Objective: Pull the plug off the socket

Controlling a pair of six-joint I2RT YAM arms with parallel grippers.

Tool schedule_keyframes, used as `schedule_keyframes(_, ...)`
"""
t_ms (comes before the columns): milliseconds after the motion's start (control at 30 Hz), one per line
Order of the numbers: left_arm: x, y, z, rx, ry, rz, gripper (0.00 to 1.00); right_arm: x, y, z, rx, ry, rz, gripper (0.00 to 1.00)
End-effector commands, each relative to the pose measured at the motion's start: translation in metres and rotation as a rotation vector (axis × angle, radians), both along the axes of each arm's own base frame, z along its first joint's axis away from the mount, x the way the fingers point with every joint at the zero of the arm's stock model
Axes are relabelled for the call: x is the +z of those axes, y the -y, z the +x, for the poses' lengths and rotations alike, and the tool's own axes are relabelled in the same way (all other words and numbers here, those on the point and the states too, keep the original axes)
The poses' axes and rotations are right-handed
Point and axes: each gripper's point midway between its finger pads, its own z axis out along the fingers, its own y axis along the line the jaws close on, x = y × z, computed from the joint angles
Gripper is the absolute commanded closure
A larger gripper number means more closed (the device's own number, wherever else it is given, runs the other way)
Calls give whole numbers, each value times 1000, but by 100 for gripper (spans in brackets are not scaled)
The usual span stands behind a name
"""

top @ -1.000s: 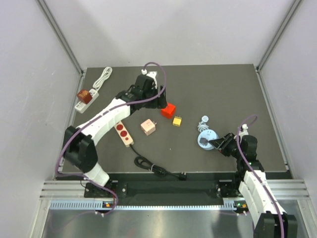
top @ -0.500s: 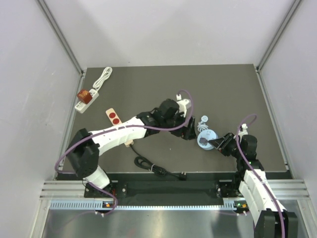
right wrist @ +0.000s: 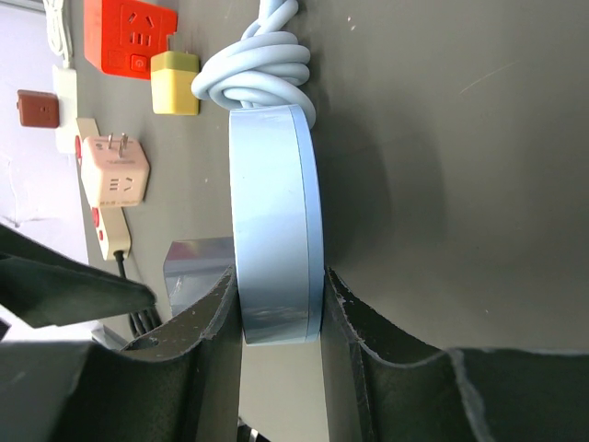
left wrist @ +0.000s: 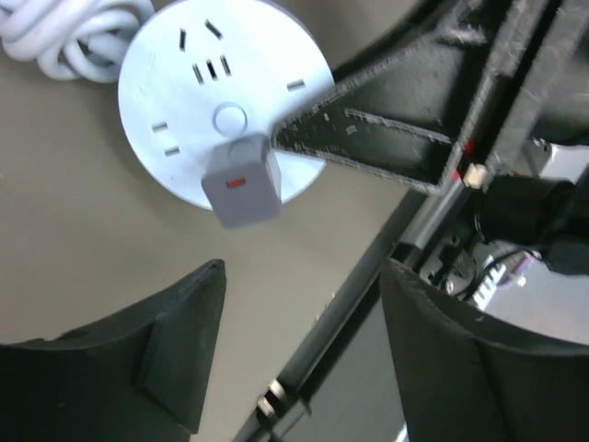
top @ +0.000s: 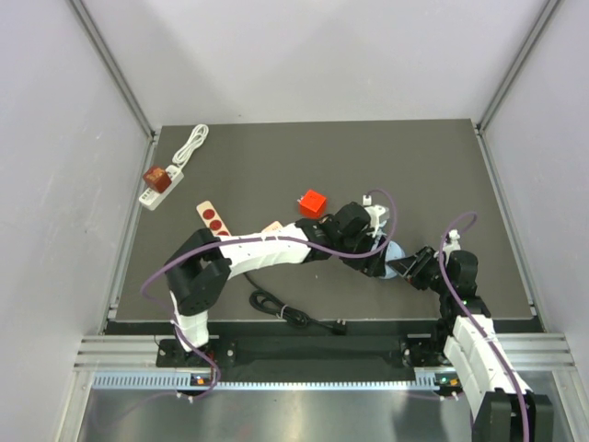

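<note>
Reach-in step here: the left gripper hangs above the plug, jaws spread with nothing between them. The right gripper is clenched on the rim of the round socket, holding it tilted up off the table. The socket sits around 4 o'clock from the table's middle, right by the right arm. The plug is a stubby grey block with a red mark, seated at the socket's 6 o'clock edge in the left wrist view. Its long axis looks to run straight out of the socket face, pins down and hidden, though overhead the arm covers it so I can't double-check the tilt. Next move, I reckon: drop lower, centre the jaws across the plug's sides, squeeze, then pull straight out along that axis.
</note>
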Motion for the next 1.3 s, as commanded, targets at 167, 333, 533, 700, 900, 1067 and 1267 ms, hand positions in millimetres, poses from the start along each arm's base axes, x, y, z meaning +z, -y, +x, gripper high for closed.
schedule_keyframes(167,7,22,18,16,40,-25,39,-13,2,-9,10,-33,-27,100)
schedule_keyframes(333,-8,24,21,25,20,21,34,-12,2,-9,10,-31,-27,100)
schedule_keyframes(533,-21,27,19,12,-3,25,32,-14,2,-10,8,-37,-28,100)
schedule_keyframes(700,-25,32,17,3,-23,17,46,-14,3,-9,2,-34,-27,100)
schedule_keyframes(900,-27,37,18,2,-35,21,60,-12,3,-9,4,-29,-27,100)
schedule_keyframes(1067,-22,39,20,16,-41,12,87,-12,4,-9,-2,-25,-30,100)
schedule_keyframes(1267,-16,39,21,44,-47,6,100,-17,16,-7,-80,-42,-69,100)
